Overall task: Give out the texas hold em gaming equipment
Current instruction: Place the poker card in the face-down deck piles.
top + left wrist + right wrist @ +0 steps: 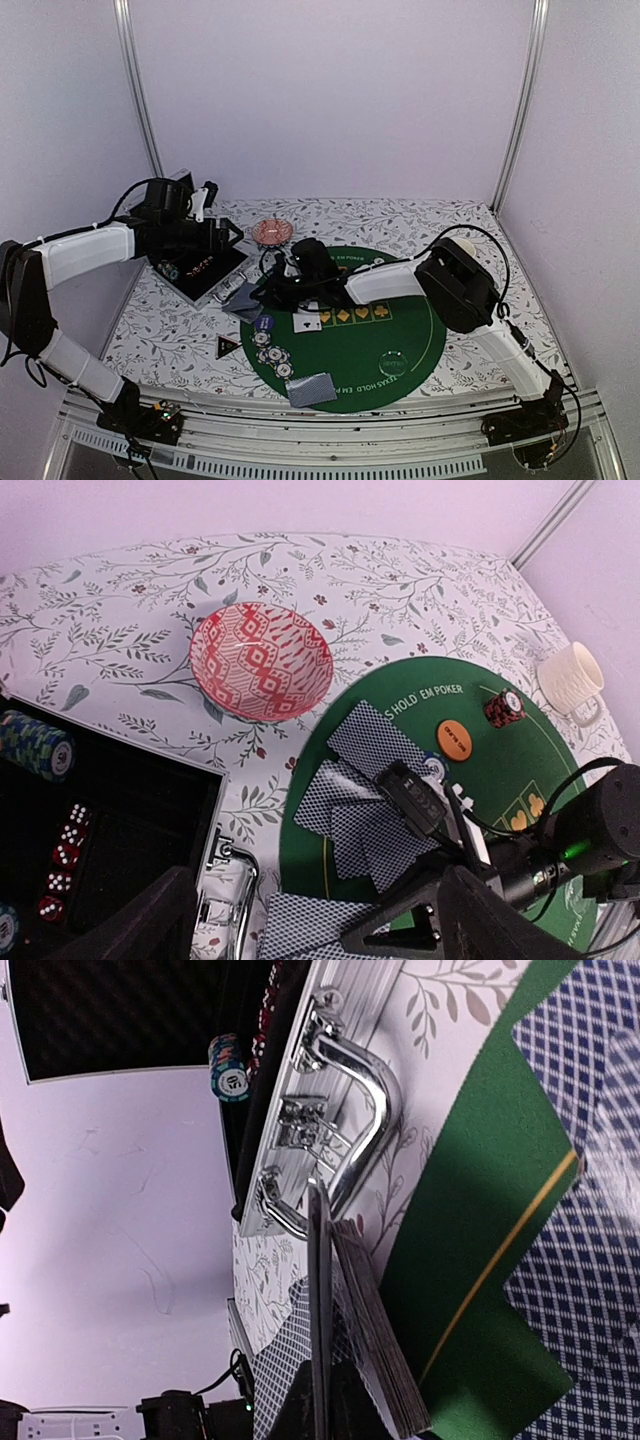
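Your right hand (282, 288), closed together, is hovering just beside the stacked grey-blue-backed playing cards (375, 1340), probably lying parallel to it; your left hand (228, 238), spread apart, is waiting farther away.

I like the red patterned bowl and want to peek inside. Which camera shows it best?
The left wrist camera. There the bowl is big, whole, and seen from above, so you look right into it; it looks empty. The top camera shows it only small and far away. The right wrist camera does not show it.
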Tool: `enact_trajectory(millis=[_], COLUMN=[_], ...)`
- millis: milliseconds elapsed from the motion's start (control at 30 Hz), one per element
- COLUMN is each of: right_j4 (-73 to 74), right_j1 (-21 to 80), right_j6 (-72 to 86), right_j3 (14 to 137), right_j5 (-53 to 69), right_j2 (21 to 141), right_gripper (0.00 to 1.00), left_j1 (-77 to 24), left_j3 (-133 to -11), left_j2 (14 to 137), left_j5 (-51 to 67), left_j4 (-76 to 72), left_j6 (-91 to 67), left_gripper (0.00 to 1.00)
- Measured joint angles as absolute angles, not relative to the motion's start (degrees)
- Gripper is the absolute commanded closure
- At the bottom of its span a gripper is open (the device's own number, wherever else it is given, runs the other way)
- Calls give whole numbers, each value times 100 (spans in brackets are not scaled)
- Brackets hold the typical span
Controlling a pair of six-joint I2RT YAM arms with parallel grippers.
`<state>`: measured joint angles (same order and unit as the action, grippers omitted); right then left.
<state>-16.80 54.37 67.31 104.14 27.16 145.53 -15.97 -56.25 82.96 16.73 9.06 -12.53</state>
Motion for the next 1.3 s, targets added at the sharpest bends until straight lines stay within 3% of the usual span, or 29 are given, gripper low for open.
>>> enact_trajectory(millis=[267, 533, 900, 1033, 1300], right_j4=[-1378, -443, 556, 915, 729], right_j1=[5496, 5671, 5754, 5760, 5315], right_j6=[6705, 6163, 5194, 4801, 4515], right_j3=[10892, 11135, 11218, 11177, 9430], right_j5=[2585, 2259, 1481, 1223, 1288], right_j2=[14634, 14621, 14178, 13850, 12162], right_gripper=[60, 42, 33, 30, 35], left_j1=[-1557, -1535, -1531, -1529, -1546], left_j3=[-5625, -5625, -5625, -5625, -5710], left_j2=[8291, 8217, 8211, 8215, 8766], left_j5=[1763, 1782, 1806, 1852, 2143], left_j4=[904, 902, 895, 891, 884], left_j6=[-1253, -1253, -1251, -1251, -1369], left_gripper=[15, 15, 15, 20, 25])
